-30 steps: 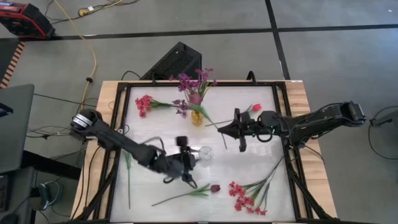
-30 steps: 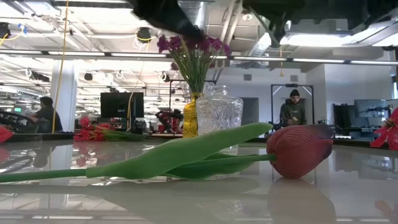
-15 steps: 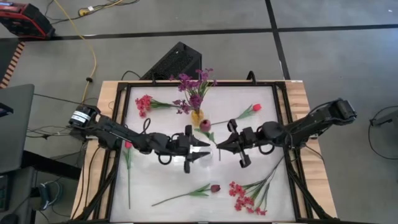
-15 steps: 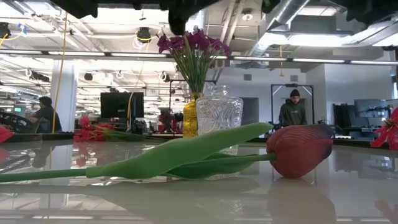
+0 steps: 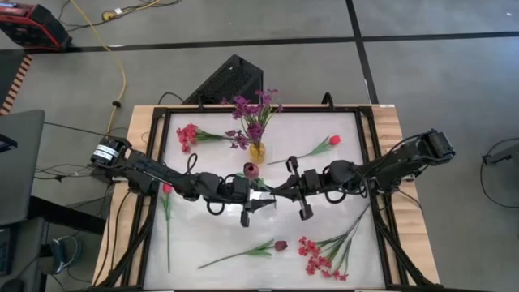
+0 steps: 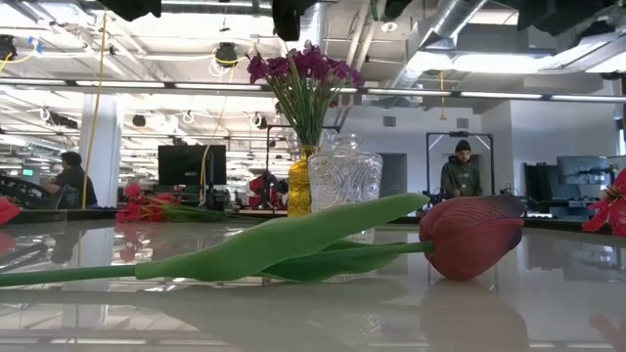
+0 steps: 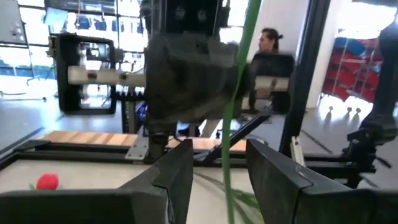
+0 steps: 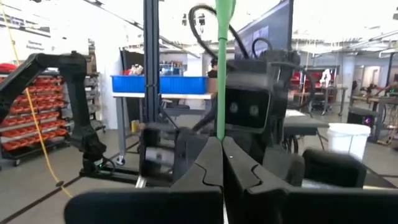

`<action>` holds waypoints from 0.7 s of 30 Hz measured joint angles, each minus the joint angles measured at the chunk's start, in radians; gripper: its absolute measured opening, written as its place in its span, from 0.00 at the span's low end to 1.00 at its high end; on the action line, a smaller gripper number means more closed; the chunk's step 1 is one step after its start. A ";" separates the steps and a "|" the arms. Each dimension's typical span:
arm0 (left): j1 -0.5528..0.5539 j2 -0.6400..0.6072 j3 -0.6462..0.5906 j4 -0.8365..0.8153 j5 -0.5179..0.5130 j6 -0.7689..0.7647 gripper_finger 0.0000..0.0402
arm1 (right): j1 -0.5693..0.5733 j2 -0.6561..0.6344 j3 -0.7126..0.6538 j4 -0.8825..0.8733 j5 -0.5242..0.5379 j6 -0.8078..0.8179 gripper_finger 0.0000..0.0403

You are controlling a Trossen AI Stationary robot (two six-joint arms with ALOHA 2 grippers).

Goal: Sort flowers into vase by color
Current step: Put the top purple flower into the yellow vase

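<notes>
My right gripper (image 5: 280,191) is shut on the thin green stem of a dark maroon tulip, whose bud (image 5: 250,169) shows above the table's middle. My left gripper (image 5: 261,195) faces it, open, with one finger on either side of the same stem (image 7: 230,143), apart from it. A yellow vase (image 5: 257,151) holds purple sprigs (image 5: 253,113). A clear cut-glass vase (image 6: 344,176) stands beside it, hidden under the grippers in the high view. Another maroon tulip (image 5: 280,244) lies near the front. My right gripper pinches the tulip's green stem (image 8: 221,127) between its two fingertips, coming level from the table's right, with the fingers across the stem. The stem stands upright out of the hold, and the flower is lifted clear of the table.
A red tulip (image 5: 330,141) lies at the far right. Red-pink sprigs lie at the far left (image 5: 187,135) and near right (image 5: 318,256). A stem with a red bud (image 5: 168,189) lies along the left edge. A black frame (image 5: 154,154) rims the table.
My right gripper has carried the maroon tulip toward the table's left and near side, and the bud has gone left with it. My left gripper has risen over the table's middle, and now faces the right gripper around the stem.
</notes>
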 joint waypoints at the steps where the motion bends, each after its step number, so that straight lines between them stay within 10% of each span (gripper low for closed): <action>1: 0.000 0.000 0.000 -0.001 -0.001 0.005 0.34 | 0.000 -0.003 0.000 -0.003 0.000 -0.001 0.04; 15: 0.002 0.000 0.000 0.047 0.003 0.011 0.33 | -0.004 -0.001 0.000 -0.025 0.033 -0.004 0.04; 21: 0.003 0.000 0.000 0.046 0.004 0.020 0.11 | -0.007 -0.001 -0.001 -0.031 0.032 -0.003 0.13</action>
